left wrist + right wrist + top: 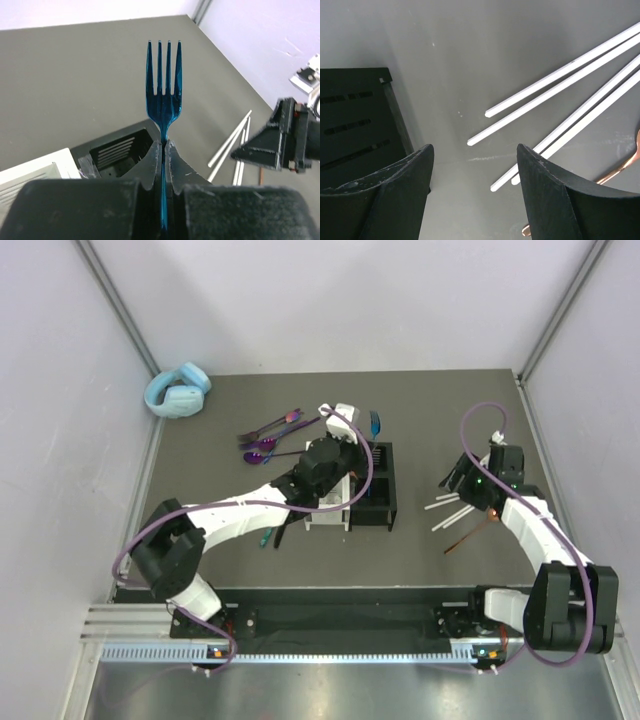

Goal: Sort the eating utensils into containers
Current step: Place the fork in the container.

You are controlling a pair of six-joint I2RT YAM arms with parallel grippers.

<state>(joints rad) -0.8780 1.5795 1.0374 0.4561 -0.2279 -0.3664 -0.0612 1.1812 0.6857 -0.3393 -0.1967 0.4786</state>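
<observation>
My left jaws are closed tight on the neck of a slim, blue metallic fork point(163, 100), its 4 tines pointing straight out ahead of them. The fork hangs in the air, in no compartment. Just below and to the left of it in the left wrist view is an open square compartment of the black slotted-wall caddy point(117, 147), and the white slotted caddy point(30, 172) stands right beside that.

My right jaws stand open with nothing between them, hovering over the dark grey surface point(220, 480). One side of them is near the black caddy's wall, and the other is over 4 thin white sticks point(560, 85) lying flat in 2 pairs. A copper-coloured utensil handle point(620, 167) lies just beyond those sticks.

Farther out, a cluster of iridescent purple-blue spoons and forks point(272, 435) lies on the surface behind the caddies. A green-handled knife point(266, 536) shows partly under my left arm. Light-blue headphones point(178, 390) sit in the far left corner.
</observation>
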